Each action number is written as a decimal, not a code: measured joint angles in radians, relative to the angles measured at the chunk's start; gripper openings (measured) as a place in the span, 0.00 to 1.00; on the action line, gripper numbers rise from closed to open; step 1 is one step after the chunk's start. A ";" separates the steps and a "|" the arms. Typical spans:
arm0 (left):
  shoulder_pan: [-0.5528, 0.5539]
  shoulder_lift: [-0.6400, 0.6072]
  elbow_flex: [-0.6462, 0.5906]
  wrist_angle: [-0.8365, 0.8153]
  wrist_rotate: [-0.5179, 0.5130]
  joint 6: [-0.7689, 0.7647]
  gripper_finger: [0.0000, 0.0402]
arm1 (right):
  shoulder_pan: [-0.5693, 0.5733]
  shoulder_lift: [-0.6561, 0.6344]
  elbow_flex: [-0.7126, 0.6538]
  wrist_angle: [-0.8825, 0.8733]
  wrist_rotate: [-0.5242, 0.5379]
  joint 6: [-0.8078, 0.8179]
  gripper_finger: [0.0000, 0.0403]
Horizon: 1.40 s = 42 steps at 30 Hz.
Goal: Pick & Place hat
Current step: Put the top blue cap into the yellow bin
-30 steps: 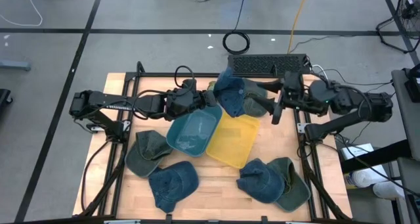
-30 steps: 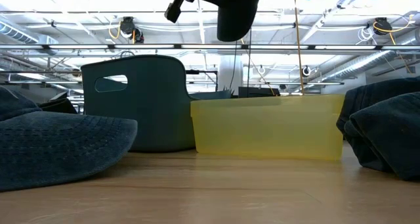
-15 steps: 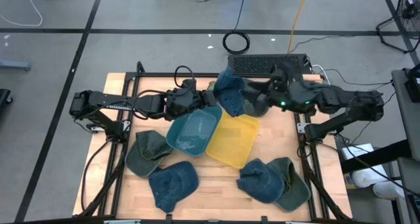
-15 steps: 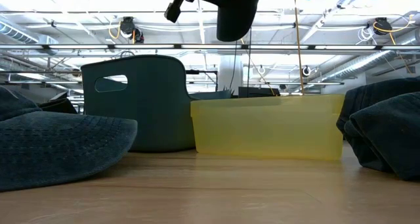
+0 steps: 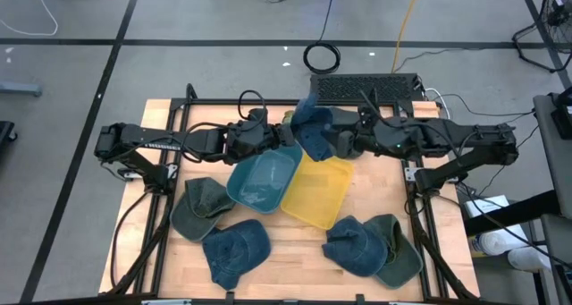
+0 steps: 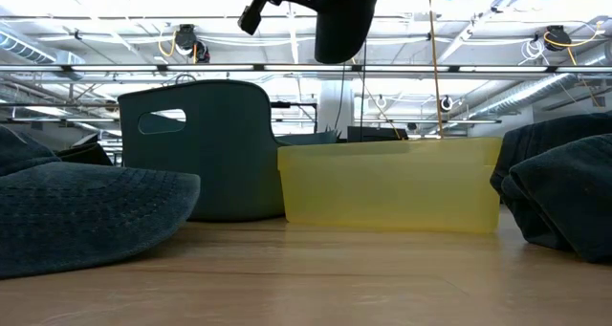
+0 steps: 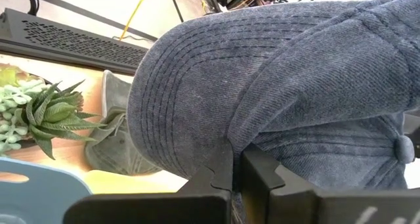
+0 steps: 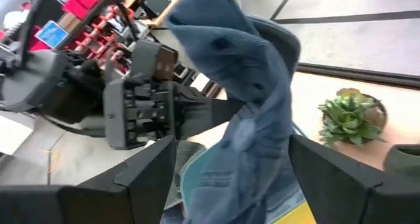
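Note:
A blue denim hat (image 5: 311, 126) hangs in the air above the far ends of the blue bin (image 5: 264, 180) and the yellow bin (image 5: 317, 190). My left gripper (image 5: 284, 137) is shut on it, and the low view shows the hat (image 6: 346, 20) high above the bins. My right gripper (image 5: 344, 144) is open and level with the hat, on its right. In the right wrist view its fingers (image 8: 144, 175) stand wide on either side of the hanging hat (image 8: 249, 73) without touching it. My left gripper (image 7: 231, 175) pinches the blue hat between its two fingers at a fold of denim (image 7: 230, 142) where the stitched brim (image 7: 184, 86) meets the crown. It comes level from the table's left. The hat is lifted clear and hangs below and beyond the fingers.
Several more hats lie on the near half of the table: green (image 5: 198, 207), blue (image 5: 237, 249), blue (image 5: 357, 247), green (image 5: 399, 251). An olive hat (image 7: 115, 145) and a small plant (image 8: 351, 115) sit at the far side. A black perforated box (image 5: 362, 88) lies along the far edge.
My right gripper has moved toward the table's left, up to the hanging hat, and has turned on the way. The left gripper and the hat have kept still.

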 joint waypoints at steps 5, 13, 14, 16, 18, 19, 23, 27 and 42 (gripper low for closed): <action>0.000 0.000 0.000 0.000 0.000 0.002 0.02 | -0.031 -0.010 0.001 -0.026 0.002 0.000 0.70; 0.000 0.000 0.000 0.002 0.001 0.000 0.02 | -0.046 0.011 0.000 -0.017 -0.054 0.022 0.63; 0.000 0.000 0.000 0.002 0.001 0.001 0.02 | -0.046 0.016 0.001 -0.014 -0.054 0.022 0.62; 0.000 0.000 0.000 0.002 0.001 0.001 0.02 | -0.046 0.022 0.000 -0.018 -0.055 0.022 0.59; 0.000 0.000 0.000 0.002 0.000 0.001 0.02 | -0.047 0.035 0.000 -0.005 -0.063 0.022 0.57; 0.000 0.000 0.000 0.002 0.000 0.001 0.02 | -0.048 0.037 0.000 0.009 -0.073 0.021 0.55; 0.000 0.000 0.000 0.000 0.000 0.001 0.02 | -0.048 0.047 0.000 0.034 -0.081 0.017 0.43; 0.000 0.000 0.000 -0.004 0.000 0.001 0.02 | -0.047 0.039 0.000 0.027 -0.081 0.007 0.27; 0.010 0.000 0.002 0.015 0.122 0.031 0.18 | -0.064 -0.039 0.000 0.038 -0.124 -0.155 0.01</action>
